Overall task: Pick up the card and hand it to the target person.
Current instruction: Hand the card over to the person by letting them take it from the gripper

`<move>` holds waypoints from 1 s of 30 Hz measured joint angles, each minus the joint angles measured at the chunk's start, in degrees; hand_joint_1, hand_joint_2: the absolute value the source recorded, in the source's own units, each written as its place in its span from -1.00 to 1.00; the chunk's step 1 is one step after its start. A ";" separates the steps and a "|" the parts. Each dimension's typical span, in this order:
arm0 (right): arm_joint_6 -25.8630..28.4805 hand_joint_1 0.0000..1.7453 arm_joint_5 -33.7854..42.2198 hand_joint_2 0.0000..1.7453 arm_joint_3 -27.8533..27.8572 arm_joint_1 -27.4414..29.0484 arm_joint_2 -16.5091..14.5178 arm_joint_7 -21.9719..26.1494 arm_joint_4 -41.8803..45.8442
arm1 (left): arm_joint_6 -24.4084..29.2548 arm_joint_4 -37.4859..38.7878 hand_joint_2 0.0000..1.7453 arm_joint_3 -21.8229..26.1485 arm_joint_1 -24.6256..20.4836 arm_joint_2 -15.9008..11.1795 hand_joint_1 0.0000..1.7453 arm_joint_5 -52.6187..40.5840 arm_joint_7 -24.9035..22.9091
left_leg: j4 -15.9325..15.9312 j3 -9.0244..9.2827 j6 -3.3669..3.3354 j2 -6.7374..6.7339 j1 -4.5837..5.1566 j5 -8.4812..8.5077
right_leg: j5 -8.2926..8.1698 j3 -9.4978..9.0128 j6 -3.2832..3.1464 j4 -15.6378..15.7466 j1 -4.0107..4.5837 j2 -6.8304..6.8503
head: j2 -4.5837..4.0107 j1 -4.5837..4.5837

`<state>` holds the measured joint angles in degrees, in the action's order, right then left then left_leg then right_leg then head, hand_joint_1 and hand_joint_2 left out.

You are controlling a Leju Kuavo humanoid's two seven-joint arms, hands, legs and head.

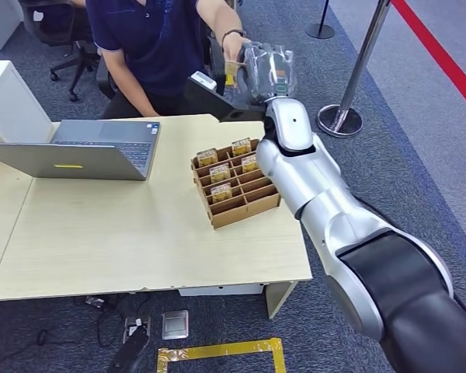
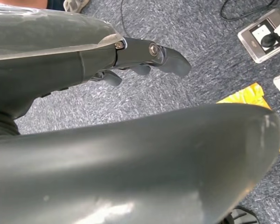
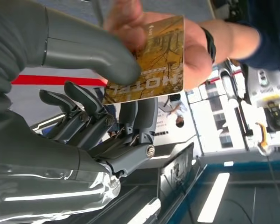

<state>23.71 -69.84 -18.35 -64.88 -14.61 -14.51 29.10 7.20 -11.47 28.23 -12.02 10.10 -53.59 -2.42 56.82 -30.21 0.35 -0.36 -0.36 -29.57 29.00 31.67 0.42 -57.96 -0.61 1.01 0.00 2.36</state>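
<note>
A gold hotel card (image 3: 156,60) sits between my right hand's (image 3: 96,116) thumb and the fingers behind it. A person's hand (image 3: 195,51) grips the card's other end. In the head view my right hand (image 1: 266,71) is stretched past the table's far edge, with the card (image 1: 231,74) at its tip and the seated person's hand (image 1: 234,48) on it. My left hand (image 2: 142,56) hangs over the carpet, fingers apart, holding nothing.
A cardboard divider box (image 1: 236,186) with more cards stands on the wooden table (image 1: 131,233) below my right arm. An open laptop (image 1: 84,148) lies at the left. A stanchion base (image 1: 339,120) stands at the right. Floor sockets (image 1: 175,324) and yellow tape (image 1: 219,351) lie near the table's front.
</note>
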 joint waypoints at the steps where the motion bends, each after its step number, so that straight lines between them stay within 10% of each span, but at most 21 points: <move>1: 0.43 1.00 -0.50 1.00 -0.02 0.00 -0.08 -0.30 -1.18 | 0.01 0.01 -1.00 -0.02 0.01 0.04 -1.00 0.00 -0.01 | 0.00 -0.01 0.00 0.00 0.00 0.00 | 0.00 0.01 0.00 0.00 0.00 0.00 | 0.00 0.00; 7: 2.55 1.00 -2.73 1.00 -0.09 0.05 0.04 -1.50 -6.06 | 0.32 0.11 -1.00 -0.08 0.28 0.22 -1.00 0.07 -0.09 | 0.00 -0.01 0.00 0.00 0.00 0.00 | 0.00 0.03 0.00 0.00 0.00 0.00 | 0.00 -0.05; 11: 3.55 -1.00 -3.64 1.00 -0.09 0.07 0.50 -1.88 -7.70 | 0.54 0.25 -1.00 -0.28 0.55 0.30 -1.00 0.06 -0.26 | 0.01 -0.01 0.00 0.00 0.00 0.00 | 0.00 0.03 0.00 0.00 0.00 0.00 | 0.00 -0.07; 23: 8.97 -1.00 -2.52 1.00 0.17 -0.90 1.96 1.61 -9.65 | 0.52 0.28 -1.00 -1.91 0.46 0.81 -1.00 -0.52 -1.20 | 0.02 0.00 0.00 0.00 0.00 0.00 | 0.00 0.04 0.00 0.00 0.00 -0.01 | 0.00 -0.09; 30: 11.94 -1.00 13.08 1.00 4.63 0.04 2.83 19.00 -3.66 | 0.56 0.28 -1.00 -2.88 0.54 1.05 -1.00 -0.53 -2.08 | 0.02 0.00 0.00 0.00 0.00 0.00 | 0.00 0.03 0.00 0.00 0.00 -0.01 | 0.00 -0.04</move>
<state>35.66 -56.76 -13.72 -64.84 -11.78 4.49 25.44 7.76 -11.19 25.35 -11.48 11.15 -54.12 -4.49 56.83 -30.22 0.35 -0.35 -0.37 -29.58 29.00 31.70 0.42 -57.96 -0.61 1.00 0.00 2.32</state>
